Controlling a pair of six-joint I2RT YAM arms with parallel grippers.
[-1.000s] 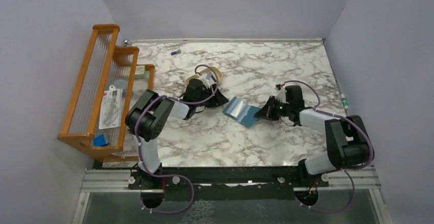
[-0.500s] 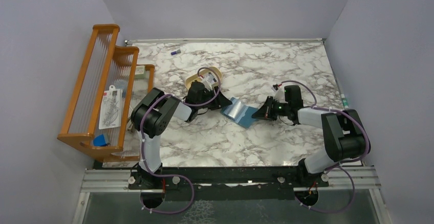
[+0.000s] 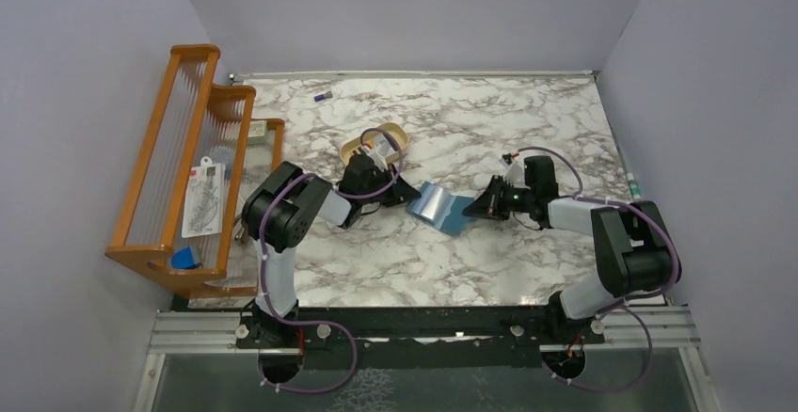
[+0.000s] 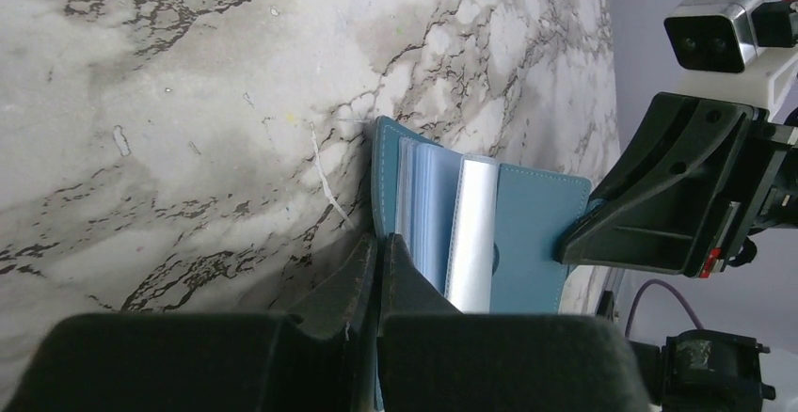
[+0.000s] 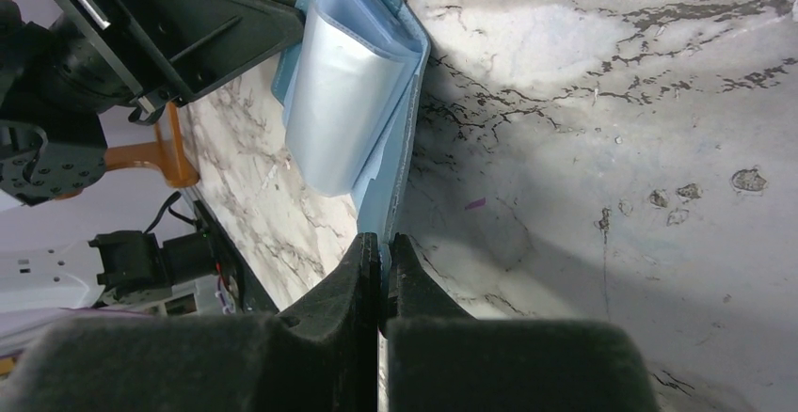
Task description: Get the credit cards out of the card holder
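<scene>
While both claws were closed at its opposite ends, the card holder (image 3: 442,207) lay opened out on the marble table (image 3: 489,120), its teal covers down and its pale sleeves (image 4: 470,233) facing up along the fold. Its long axis ran from one claw to the other, slanting slightly toward the arm bases at the right end; the fold crossed that axis.

Right claw (image 5: 381,240): fingers pressed together on the right cover's edge, which passed up between the tips. This grip appeared to pin the card holder down.

Left claw (image 4: 378,243): fingers also drawn fully together, tips at the left cover's edge, just beside the sleeves. Whether they had pinched the cover, a sleeve or nothing could not be told, since the fingers hid the contact.

No credit cards could be picked out singly; any present were hidden within the sleeves. A tan tray (image 3: 350,145) stood behind and to the left of the card holder, beyond the left claw; its contents were not legible.

Judged from this layout, the extraction step was at hand. The sleeves lay directly ahead of the left claw, the nearer one to them, so a pull away from the right claw, along the long axis, seemed the likely draw.
</scene>
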